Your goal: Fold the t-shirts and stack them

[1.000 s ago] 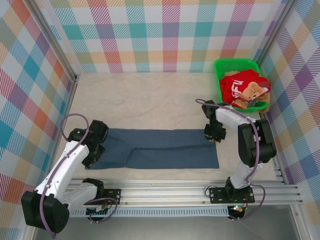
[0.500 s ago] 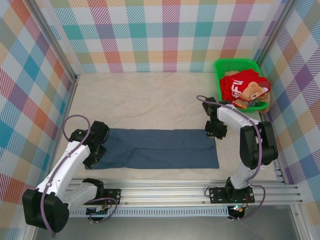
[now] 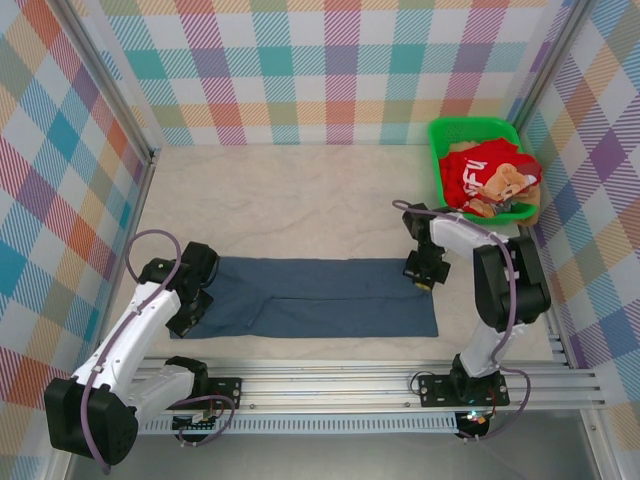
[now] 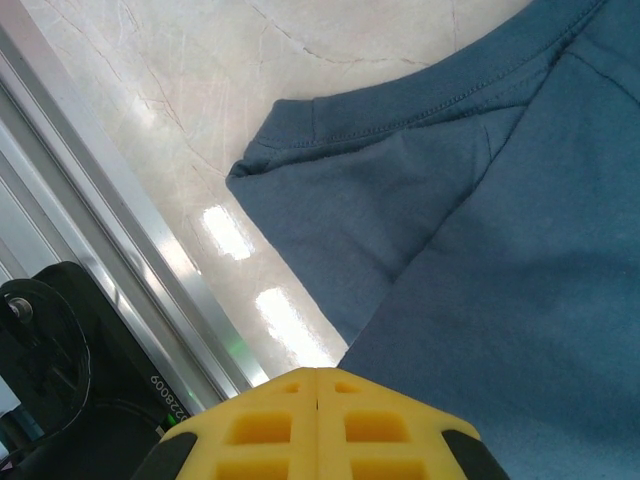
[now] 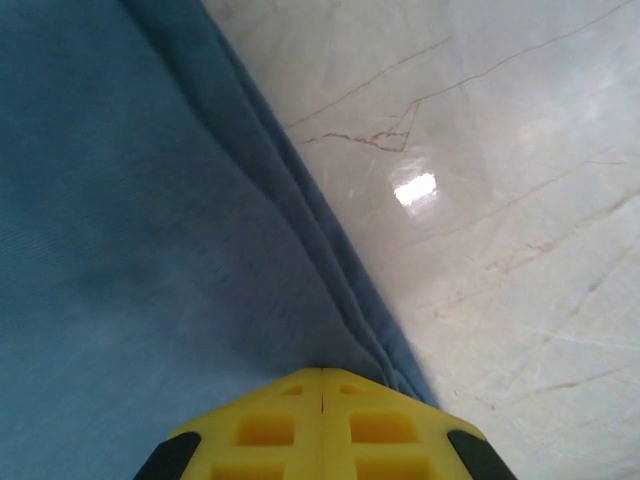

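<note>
left arm stretched forward from base | left hand point(image 3: 188, 305) low at 8 o'clock in top view, jaws closed | right arm folded back at elbow | right hand point(image 3: 422, 272) low at 4 o'clock, jaws closed

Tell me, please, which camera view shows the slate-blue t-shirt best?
The top external view: the slate-blue t-shirt lies there end to end, a long folded strip. The left wrist view shows its sleeve close up; the right wrist view, its folded edge.

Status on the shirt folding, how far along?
Done: blue shirt lies folded into a long strip. In hand: right gripper shut on its far edge, left gripper shut but empty. To do: cross folds; red shirt waits in green basket.
</note>
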